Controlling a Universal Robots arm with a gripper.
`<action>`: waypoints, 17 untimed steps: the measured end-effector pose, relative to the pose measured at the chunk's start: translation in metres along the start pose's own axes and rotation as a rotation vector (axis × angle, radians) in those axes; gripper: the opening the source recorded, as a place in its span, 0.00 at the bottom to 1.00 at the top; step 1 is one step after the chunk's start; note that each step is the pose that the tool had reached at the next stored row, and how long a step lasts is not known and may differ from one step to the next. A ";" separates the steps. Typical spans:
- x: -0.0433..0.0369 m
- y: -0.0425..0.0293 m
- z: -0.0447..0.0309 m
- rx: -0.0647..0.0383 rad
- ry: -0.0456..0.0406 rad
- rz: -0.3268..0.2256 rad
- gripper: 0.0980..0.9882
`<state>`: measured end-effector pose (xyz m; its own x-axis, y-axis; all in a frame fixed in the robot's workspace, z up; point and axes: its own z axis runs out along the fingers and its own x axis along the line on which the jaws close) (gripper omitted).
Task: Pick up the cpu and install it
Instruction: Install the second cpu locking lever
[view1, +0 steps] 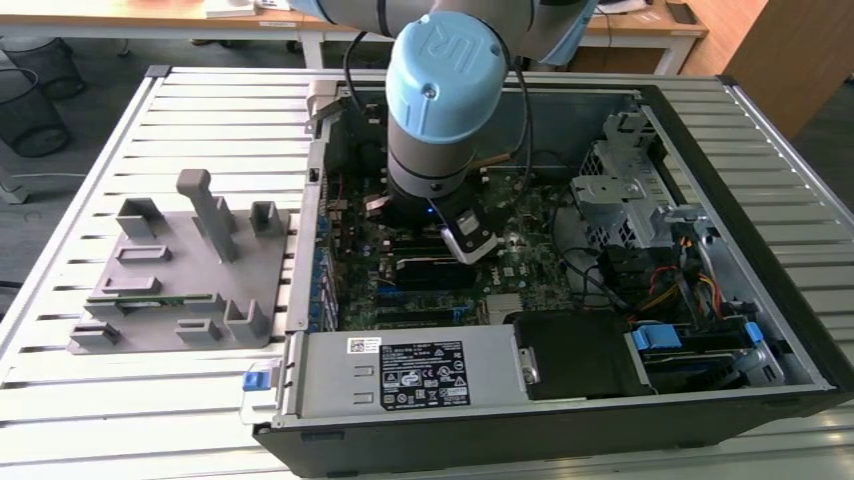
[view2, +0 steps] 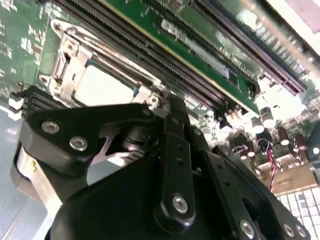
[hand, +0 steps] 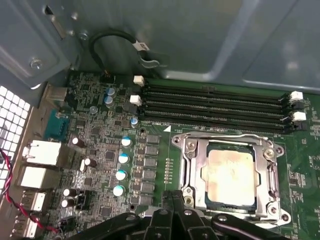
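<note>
The cpu (hand: 231, 174), a small square chip with a pale metal top, lies flat inside the metal-rimmed socket frame (hand: 186, 165) on the green motherboard. It also appears in the second wrist view as the cpu (view2: 102, 87) within the frame (view2: 64, 55). My gripper (hand: 172, 199) hangs just above the board beside the socket's edge, its black fingers (view2: 175, 135) pressed together with nothing between them. In the exterior view the arm (view1: 434, 110) reaches down into the middle of the open computer case.
Memory slots (hand: 215, 107) run along the socket's far side. Capacitors (hand: 120, 175) and rear ports (hand: 40, 152) crowd the board beside it. The case holds a drive cage (view1: 621, 190) and power supply (view1: 414, 375). A grey plastic fixture (view1: 187, 280) sits on the slatted table at the exterior view's left.
</note>
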<state>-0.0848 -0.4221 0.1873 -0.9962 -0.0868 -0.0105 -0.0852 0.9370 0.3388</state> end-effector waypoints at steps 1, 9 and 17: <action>0.0002 0.0000 -0.0001 0.000 0.0000 0.000 0.01; 0.0004 0.0049 -0.0136 0.000 0.0001 0.000 0.01; 0.0002 0.0081 -0.0226 0.000 0.0010 0.000 0.01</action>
<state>-0.0852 -0.4222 0.2113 -0.9962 -0.0868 -0.0095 -0.0849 0.9369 0.3391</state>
